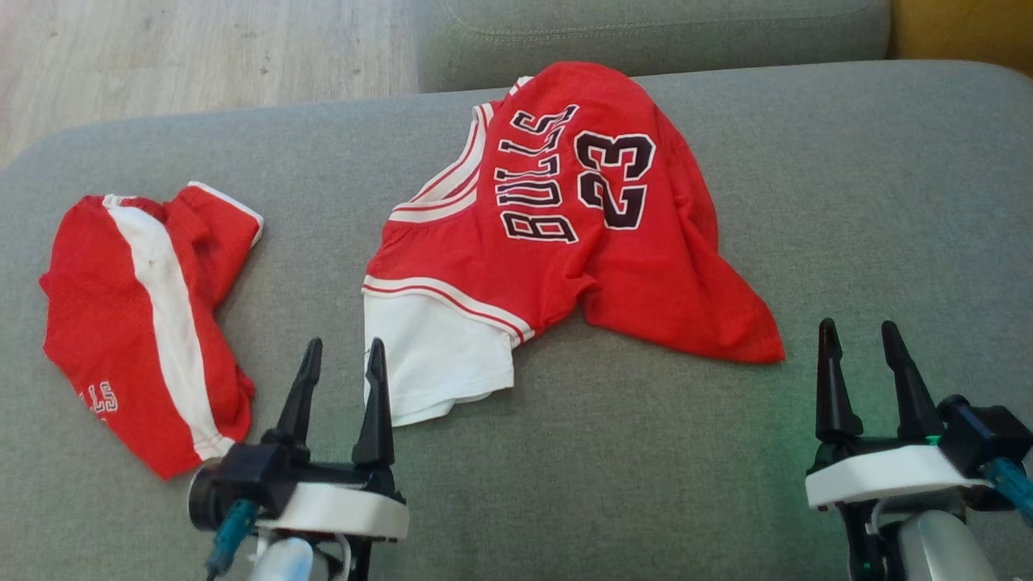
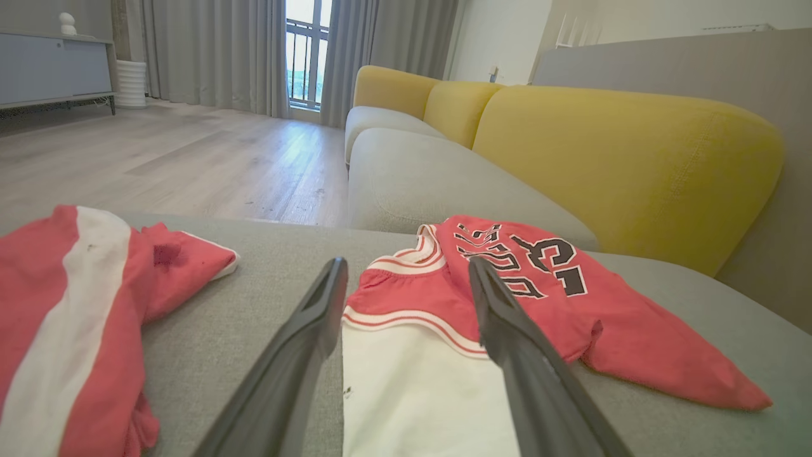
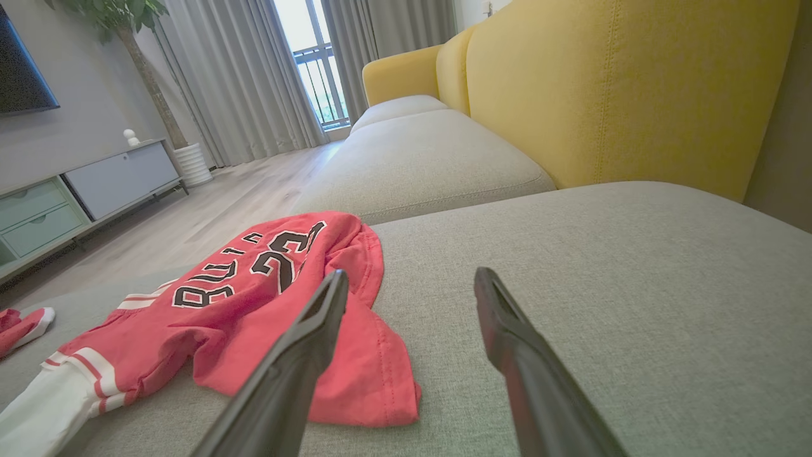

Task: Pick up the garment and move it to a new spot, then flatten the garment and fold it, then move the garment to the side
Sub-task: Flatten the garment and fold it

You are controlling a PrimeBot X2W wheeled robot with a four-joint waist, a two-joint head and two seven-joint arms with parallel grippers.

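A red jersey garment (image 1: 565,234) with "BULLS 23" lettering and a white sleeve lies crumpled in the middle of the grey cushion (image 1: 847,226); it also shows in the left wrist view (image 2: 507,298) and the right wrist view (image 3: 254,298). My left gripper (image 1: 343,355) stands open just in front of the white sleeve, nothing between its fingers. My right gripper (image 1: 859,335) is open too, to the right of the garment's lower corner and apart from it. From the wrists I see my left gripper (image 2: 409,273) pointing at the sleeve and my right gripper (image 3: 412,282) over bare cushion.
A second red piece with a white stripe (image 1: 145,323) lies at the cushion's left. Yellow sofa backrests (image 2: 622,158) rise on the right. A further grey seat (image 1: 646,32) lies beyond. Wooden floor (image 1: 194,48) is past the cushion's far left edge.
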